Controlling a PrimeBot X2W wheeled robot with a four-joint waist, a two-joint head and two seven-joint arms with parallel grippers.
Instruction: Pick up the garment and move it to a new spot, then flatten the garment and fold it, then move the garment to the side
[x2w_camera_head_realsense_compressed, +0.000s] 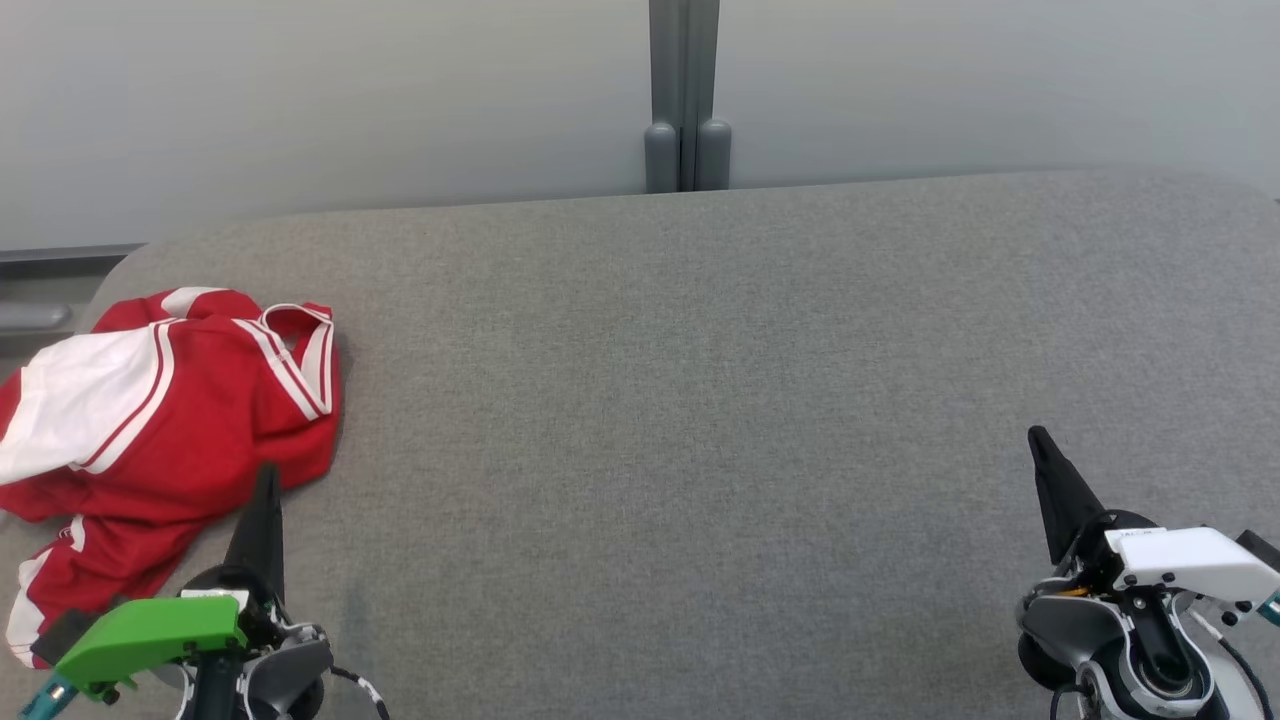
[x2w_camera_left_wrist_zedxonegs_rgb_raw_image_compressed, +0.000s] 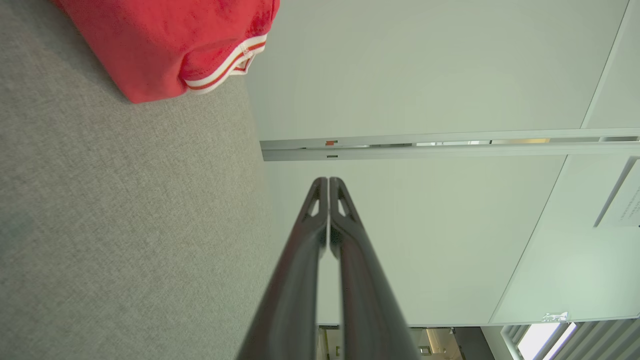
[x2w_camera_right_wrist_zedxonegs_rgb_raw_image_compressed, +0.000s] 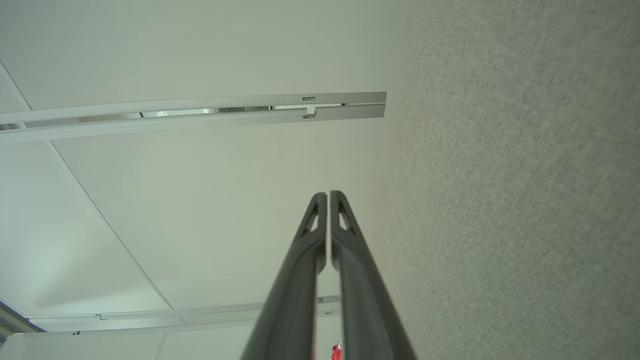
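The left gripper (x2w_camera_head_realsense_compressed: 266, 478) is showing its two fingers pressed together and is holding nothing. It is hanging near the front left corner of the grey surface (x2w_camera_head_realsense_compressed: 700, 420), just at the near side of the red and white garment (x2w_camera_head_realsense_compressed: 170, 400), which is lying crumpled at the left edge. The right gripper (x2w_camera_head_realsense_compressed: 1042, 445) is also closed and empty, near the front right corner, well apart from the cloth. I judge the pick-up is not yet begun. Next, the left fingers are needing to open and come down on a fold.
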